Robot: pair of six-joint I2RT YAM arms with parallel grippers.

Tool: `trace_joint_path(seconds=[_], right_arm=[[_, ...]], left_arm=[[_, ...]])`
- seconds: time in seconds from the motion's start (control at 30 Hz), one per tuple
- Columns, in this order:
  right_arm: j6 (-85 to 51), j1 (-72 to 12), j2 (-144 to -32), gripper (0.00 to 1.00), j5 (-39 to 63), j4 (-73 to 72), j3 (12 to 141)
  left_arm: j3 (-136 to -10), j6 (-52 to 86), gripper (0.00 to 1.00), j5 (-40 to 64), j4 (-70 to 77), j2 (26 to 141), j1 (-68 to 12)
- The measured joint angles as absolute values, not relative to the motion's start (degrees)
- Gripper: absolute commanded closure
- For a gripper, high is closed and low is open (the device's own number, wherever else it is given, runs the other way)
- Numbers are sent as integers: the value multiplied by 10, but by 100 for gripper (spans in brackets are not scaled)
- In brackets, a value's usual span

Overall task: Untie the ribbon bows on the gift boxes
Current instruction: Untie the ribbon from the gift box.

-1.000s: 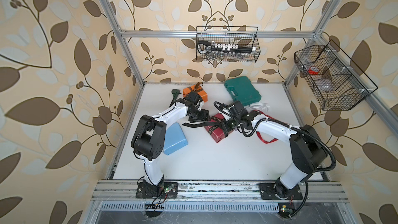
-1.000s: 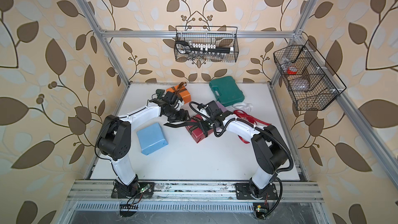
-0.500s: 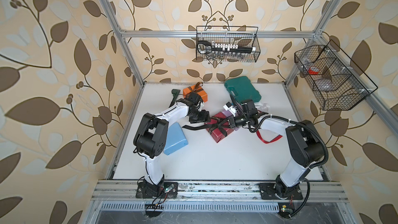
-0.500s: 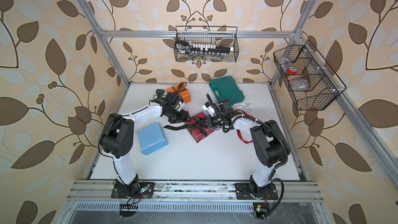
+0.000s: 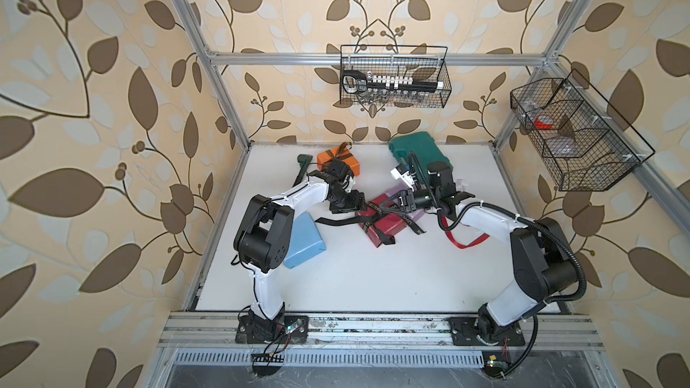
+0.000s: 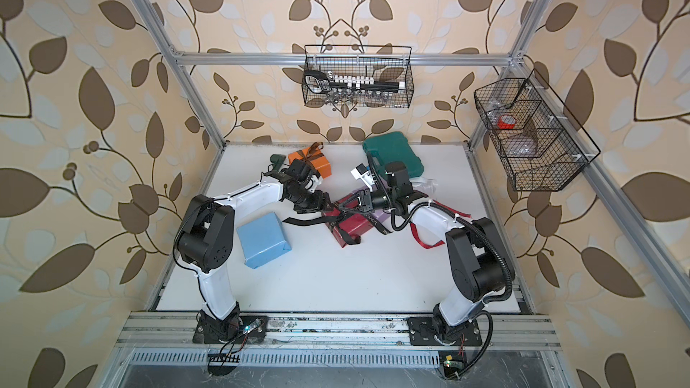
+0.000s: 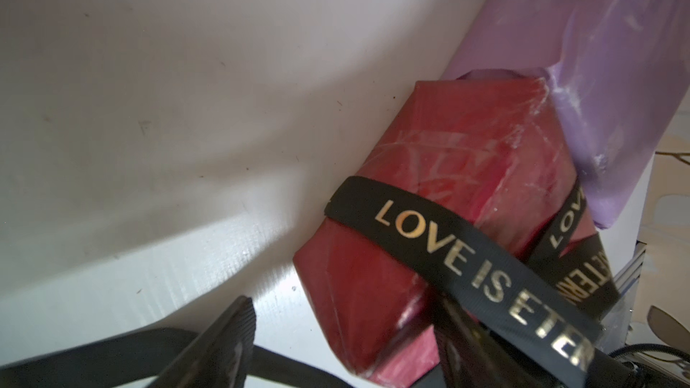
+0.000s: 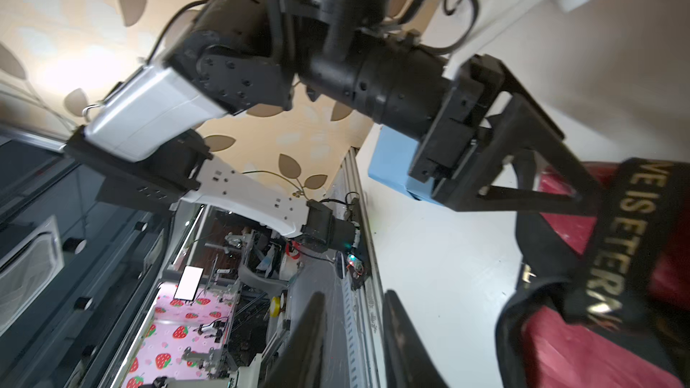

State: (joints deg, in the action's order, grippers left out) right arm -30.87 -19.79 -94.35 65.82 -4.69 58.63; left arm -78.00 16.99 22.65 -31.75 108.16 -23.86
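Left hand (image 7: 343, 298), spread, straddles end of red box (image 7: 429, 143) bound by black ribbon (image 7: 429, 240); right hand (image 8: 354, 304), slightly parted, empty.

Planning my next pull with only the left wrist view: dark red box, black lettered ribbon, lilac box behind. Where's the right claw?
Observer: In a top view the right claw sits beside the dark red box, on its lilac box side, pointing toward the left arm.
Operator: Gripping anything?
Observer: No; in the right wrist view its fingers stand apart with nothing between them.
Operator: Any bows left elsewhere?
Observer: Yes, the orange box at the back of the table has its brown bow tied.
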Motion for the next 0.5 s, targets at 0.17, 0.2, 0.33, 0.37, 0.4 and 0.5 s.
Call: trace_joint_path(seconds=[0.17,0.2,0.33,0.37,0.4,0.5], right_arm=[[-254,-197,-942,66,560,49,592],[-249,-197,-941,66,543,60,592],[-228,-197,-923,66,489,95,588],[-224,-197,-916,66,478,102,587],[-220,-197,-911,66,471,107,587],[-213,-197,-898,66,454,111,587]], left_arm=[[-779,176,17,243,-321,1080,-241],[-778,176,16,245,-321,1079,-241],[-765,154,13,239,-319,1054,-252],[-763,147,12,234,-318,1046,-259],[-760,138,12,227,-316,1039,-267],[-751,107,12,184,-305,1023,-306]])
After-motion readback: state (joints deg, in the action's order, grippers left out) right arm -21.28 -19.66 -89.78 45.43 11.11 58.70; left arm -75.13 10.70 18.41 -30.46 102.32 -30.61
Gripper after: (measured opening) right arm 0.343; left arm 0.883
